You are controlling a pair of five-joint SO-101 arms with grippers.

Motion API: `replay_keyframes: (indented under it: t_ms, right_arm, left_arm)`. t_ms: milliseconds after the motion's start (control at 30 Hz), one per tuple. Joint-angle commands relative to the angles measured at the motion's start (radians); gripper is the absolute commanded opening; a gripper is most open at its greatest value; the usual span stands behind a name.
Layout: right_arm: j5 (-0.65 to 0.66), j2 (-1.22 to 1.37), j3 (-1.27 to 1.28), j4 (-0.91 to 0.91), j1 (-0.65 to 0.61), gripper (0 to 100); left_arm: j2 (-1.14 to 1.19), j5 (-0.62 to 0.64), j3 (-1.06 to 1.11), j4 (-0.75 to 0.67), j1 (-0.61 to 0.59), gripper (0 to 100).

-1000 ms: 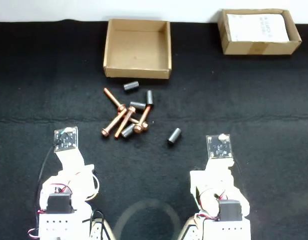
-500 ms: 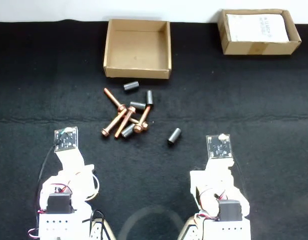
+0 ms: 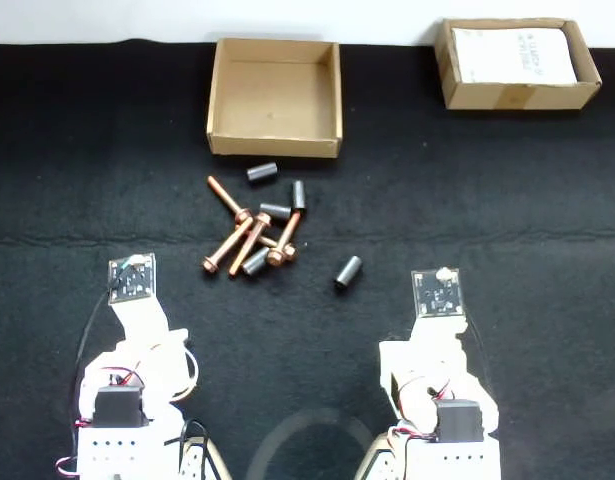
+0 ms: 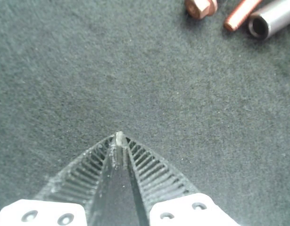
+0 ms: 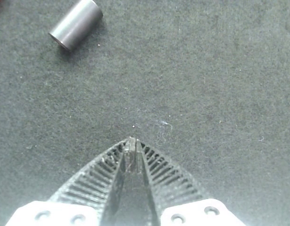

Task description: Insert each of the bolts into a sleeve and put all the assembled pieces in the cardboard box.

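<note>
**Left hand (image 4: 119,137) and right hand (image 5: 131,140) pinched shut and empty; parts loose on the bench (image 3: 507,200)**

High view: the cardboard box (image 3: 275,147) stands open at the far side with nothing in it. Just in front of it lie the bolts (image 3: 249,243), copper-coloured and crossing one another, with the sleeves (image 3: 275,211) scattered among them. A lone sleeve (image 3: 348,271) lies apart, nearer the right arm. No bolt sits in a sleeve yet. A second box (image 3: 517,95) holding paper stands at the far right.

Left wrist view: this hand is closed tip to tip over bare cloth and holds nothing. A bolt head (image 4: 200,8) and a sleeve end (image 4: 272,21) lie ahead of it.

Right wrist view: this hand is also closed, with nothing between its tips. The lone sleeve lies ahead on its side.

Bolts and sleeves look like rigid, smooth metal, small but dense, and likely to roll or slip. A bolt is best gripped across its shank near the head, and a sleeve across its middle.
</note>
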Motion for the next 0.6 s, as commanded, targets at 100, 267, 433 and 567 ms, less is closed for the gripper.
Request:
replay_keyframes:
  t_ms: [100, 267, 433, 567]
  right_arm:
    - [0.0, -0.01, 0.133, -0.001, 0.004, 0.6]
    - [0.0, -0.01, 0.133, -0.001, 0.004, 0.6]
    - [0.0, -0.01, 0.133, -0.001, 0.004, 0.6]
    - [0.0, -0.01, 0.133, -0.001, 0.004, 0.6]
  left_arm:
    - [-0.004, 0.003, 0.018, 0.0, 0.012, 1]
    - [-0.004, 0.003, 0.018, 0.0, 0.013, 1]
    - [-0.004, 0.0, 0.018, 0.0, 0.041, 1]
    - [-0.005, 0.0, 0.018, -0.012, 0.045, 1]
